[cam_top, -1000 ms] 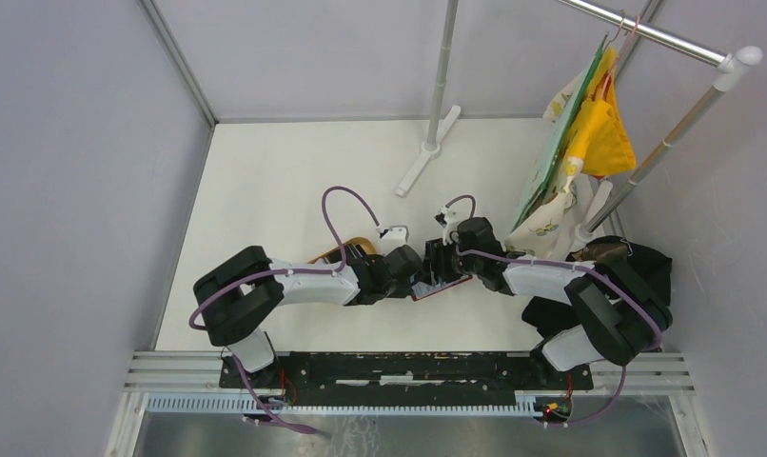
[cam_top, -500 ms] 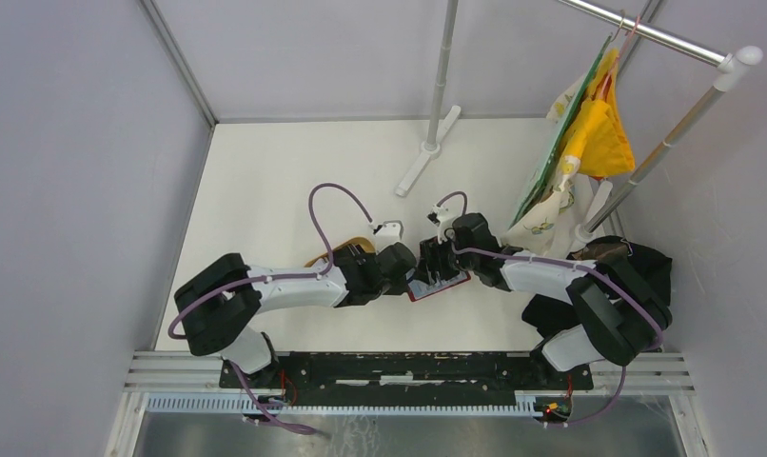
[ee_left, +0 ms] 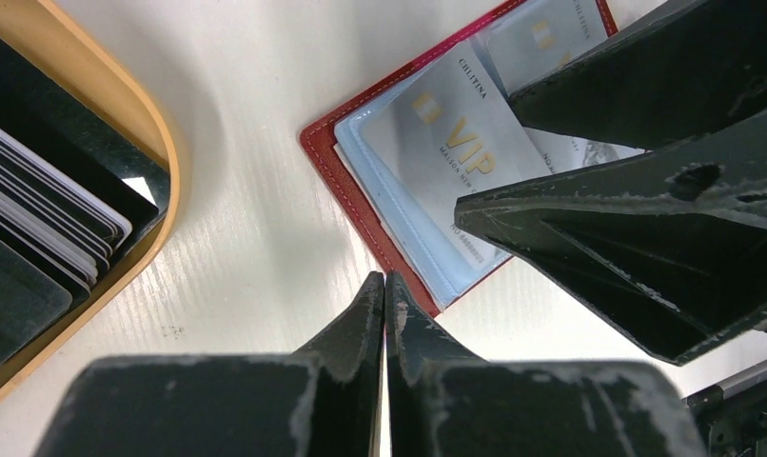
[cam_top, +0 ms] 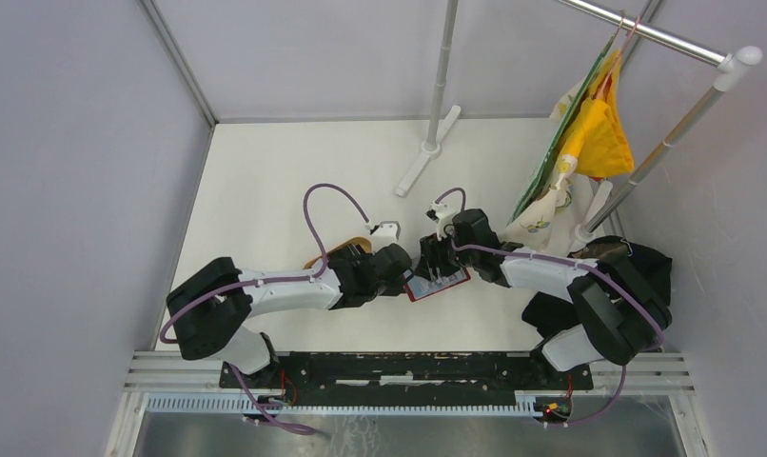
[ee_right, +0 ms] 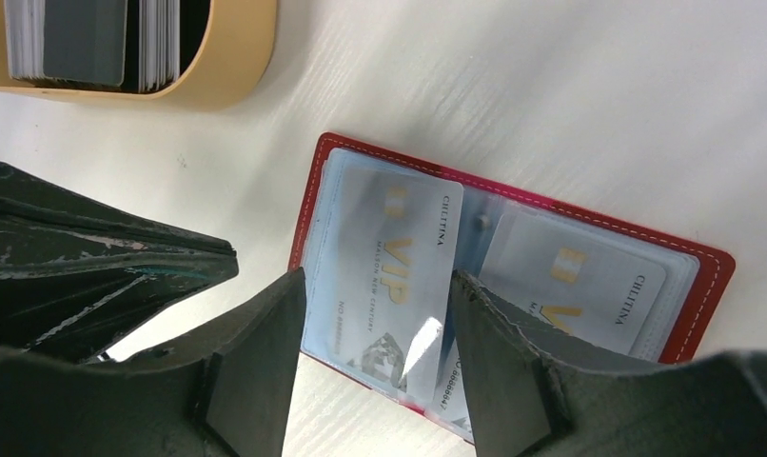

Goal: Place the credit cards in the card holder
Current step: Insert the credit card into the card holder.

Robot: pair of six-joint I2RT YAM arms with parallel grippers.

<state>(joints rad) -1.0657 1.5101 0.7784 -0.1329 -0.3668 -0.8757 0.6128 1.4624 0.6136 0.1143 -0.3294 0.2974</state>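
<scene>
The red card holder lies open on the table between the two grippers. It also shows in the left wrist view and in the right wrist view. A pale grey-white credit card marked VIP lies over its left pocket, its near end past the red edge. A second pale card sits in the right pocket. My right gripper is open and straddles the first card, one fingertip beside each long edge. My left gripper is shut and empty, its tips at the holder's red edge. More black and pale cards stand in the tray.
The oval tan wooden tray lies just left of the holder, under my left wrist. A metal stand is at the back. Hanging cloths on a rail and a dark bundle are at the right.
Both grippers have shifted slightly away from the arm bases, staying together over the holder. The left arm's elbow has swung further left.
</scene>
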